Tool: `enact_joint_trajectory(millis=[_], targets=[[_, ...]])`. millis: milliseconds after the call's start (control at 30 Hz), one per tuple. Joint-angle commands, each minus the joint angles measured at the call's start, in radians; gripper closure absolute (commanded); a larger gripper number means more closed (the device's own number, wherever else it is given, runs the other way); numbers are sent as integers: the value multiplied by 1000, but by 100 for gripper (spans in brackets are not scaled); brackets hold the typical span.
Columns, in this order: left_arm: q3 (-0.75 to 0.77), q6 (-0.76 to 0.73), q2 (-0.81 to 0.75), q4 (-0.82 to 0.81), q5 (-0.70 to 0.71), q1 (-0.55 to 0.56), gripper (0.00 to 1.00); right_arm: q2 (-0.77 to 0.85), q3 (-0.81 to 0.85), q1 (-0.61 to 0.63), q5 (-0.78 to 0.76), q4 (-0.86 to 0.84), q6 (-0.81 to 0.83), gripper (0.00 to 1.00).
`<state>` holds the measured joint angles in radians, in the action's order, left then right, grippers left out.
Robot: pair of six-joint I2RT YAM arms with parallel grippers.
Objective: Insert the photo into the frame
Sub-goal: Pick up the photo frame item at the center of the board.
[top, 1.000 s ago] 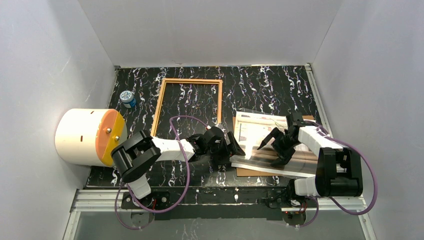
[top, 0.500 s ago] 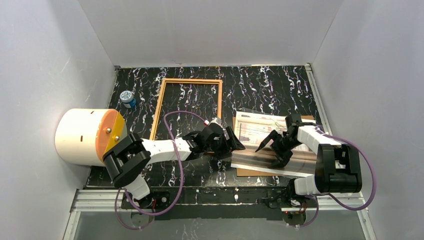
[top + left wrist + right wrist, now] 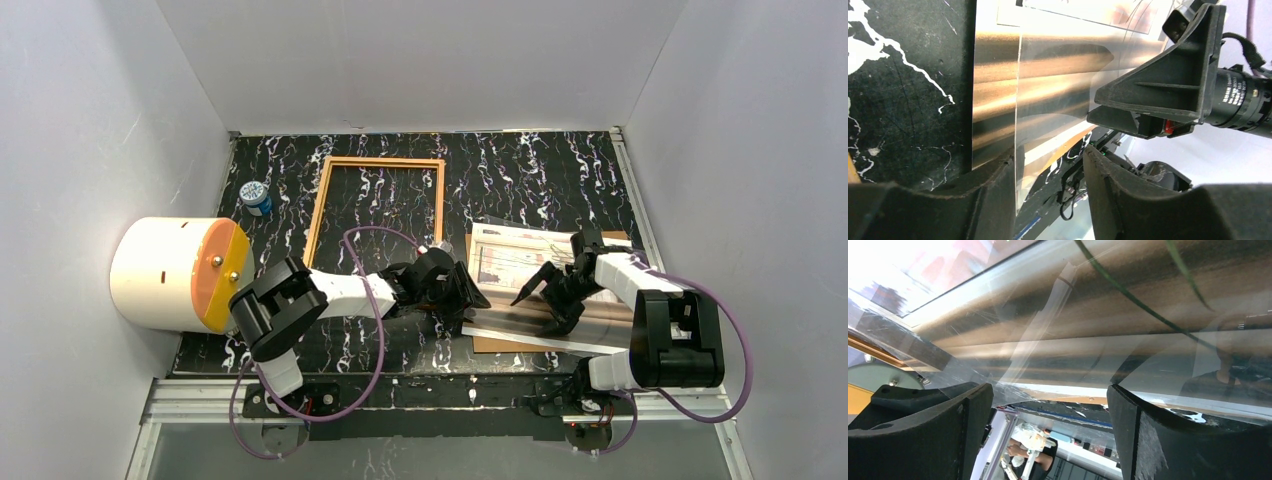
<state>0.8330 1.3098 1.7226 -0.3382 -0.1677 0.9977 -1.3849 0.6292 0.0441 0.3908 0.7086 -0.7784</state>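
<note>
Two robot arms reach over a black marbled worktop, seen from above. At left lies the frame, flat and empty. Just right of its near right corner sits the left tool, its fingers apart around the edge of a clear sheet. Further right of the frame, and nearer the arm bases, the photo lies picture side up under that sheet, on a brown board. Over the photo, well right of the frame, hangs the right tool, fingers spread wide and holding nothing.

Likely trouble: the left tool may miss the slippery sheet or catch the photo with it, or crease the paper. The two tools are also near enough to knock together. The photo's long side seems to run left to right, slightly skewed. That is crosswise to the frame's long side, which points away from the arms, so the photo probably needs a quarter turn.
</note>
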Motion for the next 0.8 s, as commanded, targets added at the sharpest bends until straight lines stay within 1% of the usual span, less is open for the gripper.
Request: enact_joint_trajectory(millis=[0, 200, 300, 400, 500, 667, 767], targets=[[50, -21, -13, 20, -4, 1, 61, -13, -54, 2, -179, -98, 81, 7], [94, -128, -81, 179, 101, 0, 84, 48, 53, 2, -180, -29, 128, 8], [133, -156, -82, 196, 69, -2, 100, 85, 136, 2, -183, 20, 139, 8], [192, -177, -77, 240, 15, -20, 100, 128, 224, 3, -190, 64, 151, 8], [273, -213, -78, 315, -46, -67, 100, 175, 309, 7, -181, 84, 176, 7], [453, -325, -93, 523, -133, -198, 100, 244, 420, 50, -196, 60, 213, 6], [544, -396, -122, 631, -114, -269, 100, 262, 479, 110, -266, 45, 225, 6]])
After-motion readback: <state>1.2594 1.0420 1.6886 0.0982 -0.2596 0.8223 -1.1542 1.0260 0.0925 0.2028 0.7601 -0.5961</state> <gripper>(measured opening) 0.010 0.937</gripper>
